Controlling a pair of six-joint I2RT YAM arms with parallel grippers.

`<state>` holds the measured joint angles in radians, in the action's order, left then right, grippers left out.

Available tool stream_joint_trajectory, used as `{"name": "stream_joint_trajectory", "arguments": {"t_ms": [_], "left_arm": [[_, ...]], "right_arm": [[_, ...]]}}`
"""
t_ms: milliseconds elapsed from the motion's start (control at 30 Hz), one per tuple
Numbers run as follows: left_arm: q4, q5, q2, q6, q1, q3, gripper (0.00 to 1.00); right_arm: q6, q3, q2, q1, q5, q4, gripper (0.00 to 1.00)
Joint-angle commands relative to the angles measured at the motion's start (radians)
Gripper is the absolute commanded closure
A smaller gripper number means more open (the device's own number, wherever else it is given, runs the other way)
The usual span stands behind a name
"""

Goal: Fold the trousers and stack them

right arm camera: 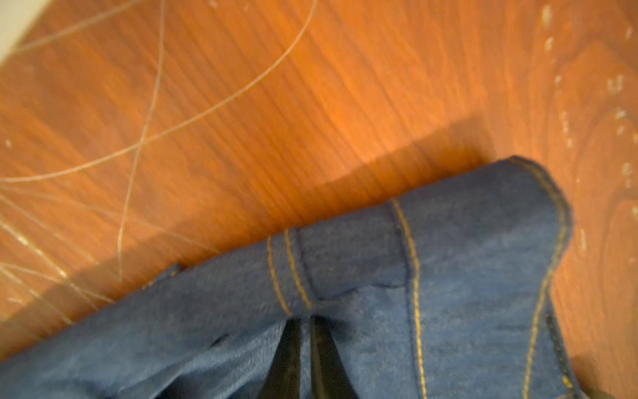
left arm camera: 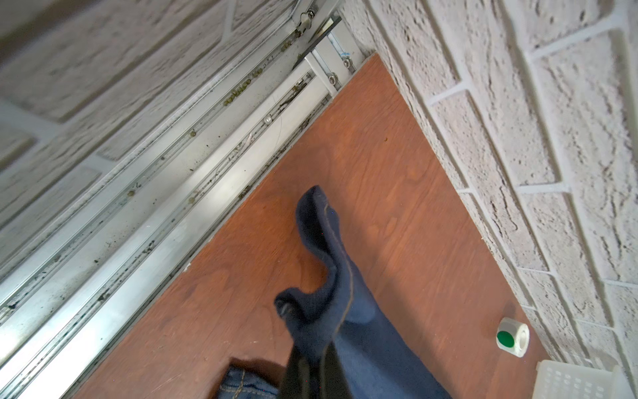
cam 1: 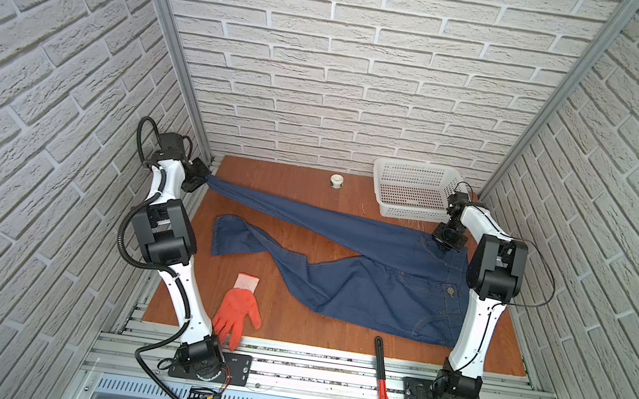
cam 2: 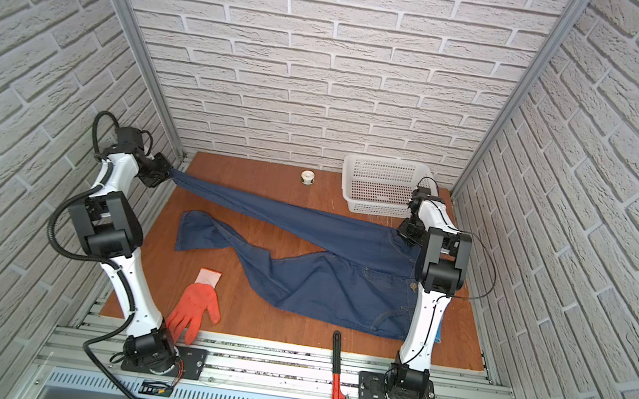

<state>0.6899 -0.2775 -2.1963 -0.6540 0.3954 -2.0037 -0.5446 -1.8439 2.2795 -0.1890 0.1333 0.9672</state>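
The dark blue trousers [cam 1: 361,281] [cam 2: 332,282] lie spread across the wooden table [cam 1: 292,327], waist at the right. One leg is stretched taut toward the back left corner. My left gripper [cam 1: 209,179] [cam 2: 170,174] is shut on that leg's hem, lifted off the table. The left wrist view shows the hem [left arm camera: 331,269] bunched in front of the left gripper [left arm camera: 310,362]. The other leg lies loose toward the left. My right gripper [cam 1: 443,246] [cam 2: 409,237] is shut just below the waistband at the far right, next to the pocket stitching, with its tips [right arm camera: 305,323] pinching denim.
A white basket [cam 1: 415,188] stands at the back right, and a small tape roll [cam 1: 337,181] near the back wall. An orange glove [cam 1: 238,311] lies at the front left. A red pipe wrench [cam 1: 385,385] crosses the front edge. Brick walls close in on both sides.
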Motion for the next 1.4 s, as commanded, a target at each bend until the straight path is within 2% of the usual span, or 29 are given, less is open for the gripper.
{"name": "stream_joint_trajectory", "arguments": {"t_ms": [0, 67, 100, 200, 333, 400, 500, 700, 867, 1100, 1367], "left_arm": [[-0.057, 0.027, 0.018, -0.006, 0.04, 0.009, 1.0], [-0.063, 0.006, 0.006, -0.009, 0.033, 0.031, 0.97], [-0.068, 0.003, 0.006, -0.009, 0.03, 0.047, 0.85], [-0.125, -0.009, 0.053, -0.022, 0.023, 0.122, 0.59], [-0.129, -0.002, 0.148, -0.023, 0.015, 0.164, 0.44], [-0.125, 0.006, 0.228, -0.019, 0.008, 0.2, 0.42], [-0.099, 0.034, 0.365, -0.016, -0.004, 0.292, 0.39], [-0.028, 0.07, 0.631, 0.009, -0.03, 0.601, 0.32], [-0.04, 0.061, 0.784, 0.012, -0.045, 0.857, 0.29], [-0.162, -0.023, 0.843, -0.054, -0.054, 1.152, 0.29], [-0.286, -0.04, 0.801, -0.124, -0.063, 1.246, 0.28]], "right_arm": [[0.009, -0.001, 0.066, -0.03, 0.049, -0.078, 0.9], [0.008, 0.01, 0.049, -0.03, 0.033, -0.08, 0.9], [0.008, 0.028, 0.027, -0.029, 0.016, -0.095, 0.9], [0.014, 0.094, -0.067, -0.017, -0.011, -0.124, 0.89], [0.04, 0.147, -0.223, 0.004, 0.0, -0.1, 0.75], [0.046, 0.185, -0.314, 0.019, 0.014, -0.082, 0.67], [0.044, 0.265, -0.446, 0.038, 0.017, -0.074, 0.63], [0.028, 0.483, -0.66, 0.132, -0.002, -0.093, 0.62], [0.004, 0.616, -0.741, 0.237, -0.031, -0.108, 0.62], [-0.037, 0.741, -0.761, 0.352, -0.042, -0.16, 0.62], [-0.044, 0.775, -0.737, 0.395, -0.04, -0.191, 0.62]]}}
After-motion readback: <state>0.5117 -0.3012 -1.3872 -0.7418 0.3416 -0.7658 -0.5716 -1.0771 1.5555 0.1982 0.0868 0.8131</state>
